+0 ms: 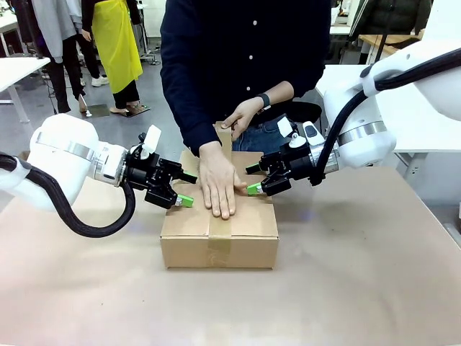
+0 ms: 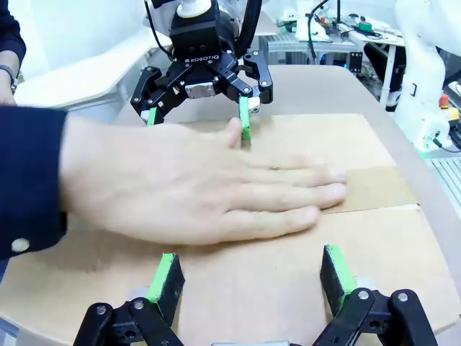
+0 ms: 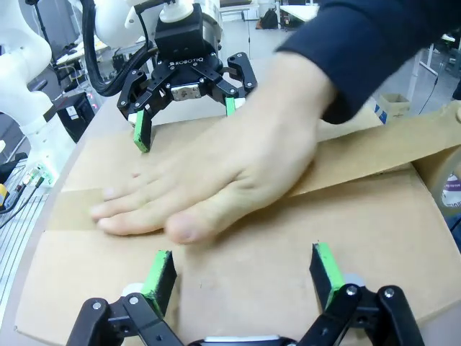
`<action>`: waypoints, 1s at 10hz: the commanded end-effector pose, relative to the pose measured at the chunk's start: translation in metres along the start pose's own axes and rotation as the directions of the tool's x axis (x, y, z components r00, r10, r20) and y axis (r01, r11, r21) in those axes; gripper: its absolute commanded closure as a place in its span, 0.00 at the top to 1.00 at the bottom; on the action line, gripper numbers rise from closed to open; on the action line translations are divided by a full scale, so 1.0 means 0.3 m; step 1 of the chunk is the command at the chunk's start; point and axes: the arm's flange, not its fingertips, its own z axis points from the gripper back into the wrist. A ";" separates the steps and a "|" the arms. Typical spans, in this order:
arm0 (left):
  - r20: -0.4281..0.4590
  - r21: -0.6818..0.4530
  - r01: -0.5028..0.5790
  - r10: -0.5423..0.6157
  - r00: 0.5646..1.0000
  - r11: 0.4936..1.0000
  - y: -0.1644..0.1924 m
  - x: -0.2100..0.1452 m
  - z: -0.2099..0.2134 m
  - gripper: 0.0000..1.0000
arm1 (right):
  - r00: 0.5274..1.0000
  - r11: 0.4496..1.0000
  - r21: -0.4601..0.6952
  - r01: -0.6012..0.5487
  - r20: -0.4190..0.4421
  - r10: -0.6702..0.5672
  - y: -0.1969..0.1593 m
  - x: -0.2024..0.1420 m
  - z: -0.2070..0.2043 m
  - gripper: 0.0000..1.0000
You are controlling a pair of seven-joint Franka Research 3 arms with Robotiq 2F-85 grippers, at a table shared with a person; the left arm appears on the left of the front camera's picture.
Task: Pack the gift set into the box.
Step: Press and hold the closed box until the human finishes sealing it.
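Box sat shut mid-table, person's palm pressing tape along the top seam. Left hand and right hand both spread wide, empty, pads resting on opposite lid edges.

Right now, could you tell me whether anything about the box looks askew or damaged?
Nothing stands out. The box sits closed and square on the table, its flaps flat under the person's hand smoothing tape along the seam, with the open left pincer and right pincer alongside.
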 end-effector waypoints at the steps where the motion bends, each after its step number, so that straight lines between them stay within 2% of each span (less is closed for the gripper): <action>1: 0.000 0.002 0.016 -0.016 1.000 1.000 -0.010 -0.003 0.002 1.00 | 1.000 1.000 0.000 -0.003 -0.003 0.003 0.002 -0.003 -0.002 1.00; 10: 0.000 0.002 0.016 -0.016 1.000 1.000 -0.010 -0.003 0.002 1.00 | 1.000 1.000 0.000 -0.003 -0.003 0.003 0.002 -0.003 -0.002 1.00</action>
